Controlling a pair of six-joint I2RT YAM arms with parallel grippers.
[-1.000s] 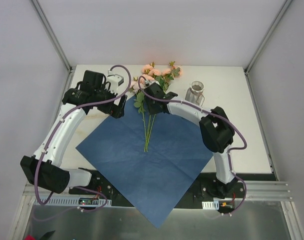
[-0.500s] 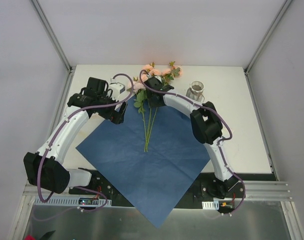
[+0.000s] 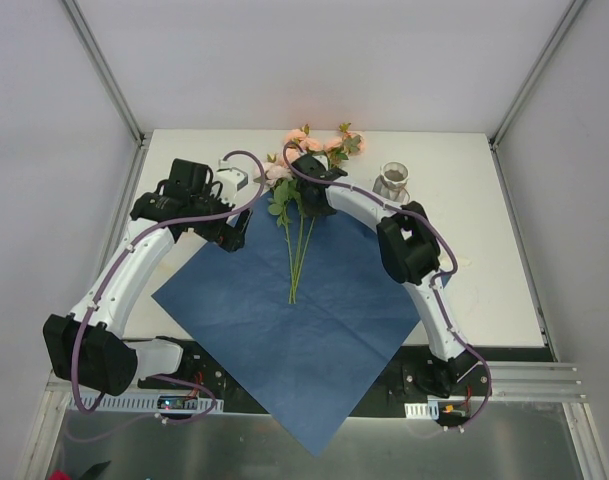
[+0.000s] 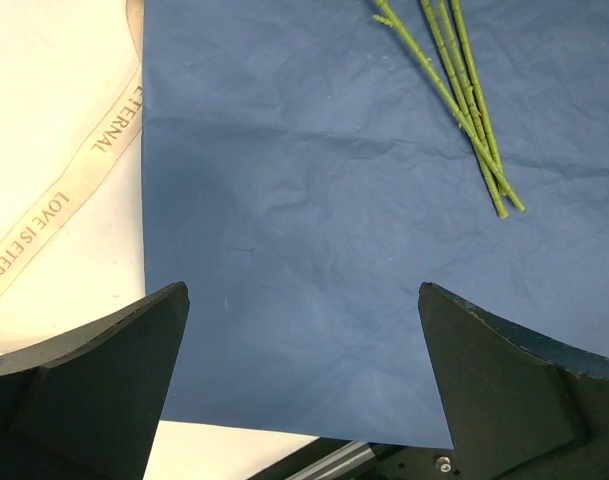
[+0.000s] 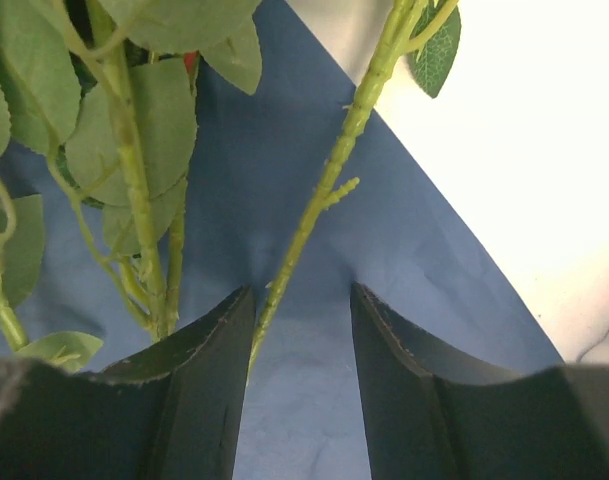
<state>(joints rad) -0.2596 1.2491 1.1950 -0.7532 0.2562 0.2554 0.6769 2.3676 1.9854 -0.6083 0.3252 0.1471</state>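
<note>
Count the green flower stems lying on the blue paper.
4. All lie on the blue paper, spread apart near the blooms and meeting at their cut ends: left stem, two middle stems, right stem. More may hide under the leaves.

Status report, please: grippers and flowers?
Left gripper open, above blue paper. Right gripper open around one flower stem. Ribbon and jar clear of both.

The right gripper (image 3: 311, 200) is lowering to the flower stems, just below the blooms. The right arm (image 3: 409, 250) is folding in closer to the flowers. The left gripper (image 3: 234, 228) is easing slightly away from the flowers, toward the near edge.
</note>
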